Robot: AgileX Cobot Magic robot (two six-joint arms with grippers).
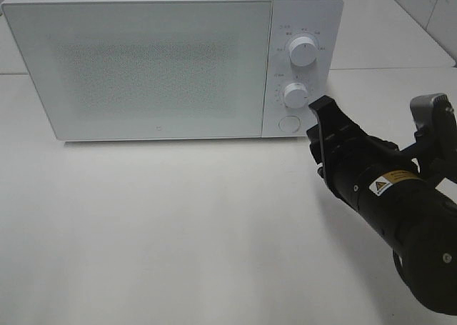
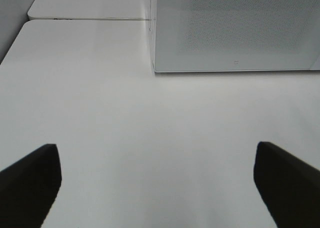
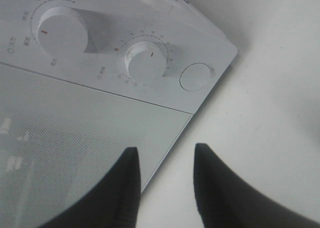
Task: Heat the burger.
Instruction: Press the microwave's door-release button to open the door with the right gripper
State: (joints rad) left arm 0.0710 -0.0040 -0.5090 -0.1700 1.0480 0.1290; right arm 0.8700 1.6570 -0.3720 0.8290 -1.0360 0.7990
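Note:
The burger is hidden; I see it in no view. A white microwave [image 1: 143, 68] stands at the back of the table with its door shut, and it also shows in the left wrist view [image 2: 235, 27]. My right gripper [image 1: 321, 109] hovers just in front of the microwave's lower right corner, beside the lower knob [image 1: 294, 94] and the round button [image 1: 288, 123]. In its own view the right gripper [image 3: 165, 149] shows a narrow gap between two dark fingers with nothing in it. My left gripper [image 2: 155, 147] is wide open and empty above the bare table.
The control panel carries an upper knob [image 3: 57, 30], a lower knob [image 3: 146, 60] and a round button [image 3: 195, 76]. The white table [image 1: 178, 225] stretches in front of the microwave. A second white surface [image 2: 90, 7] joins it behind.

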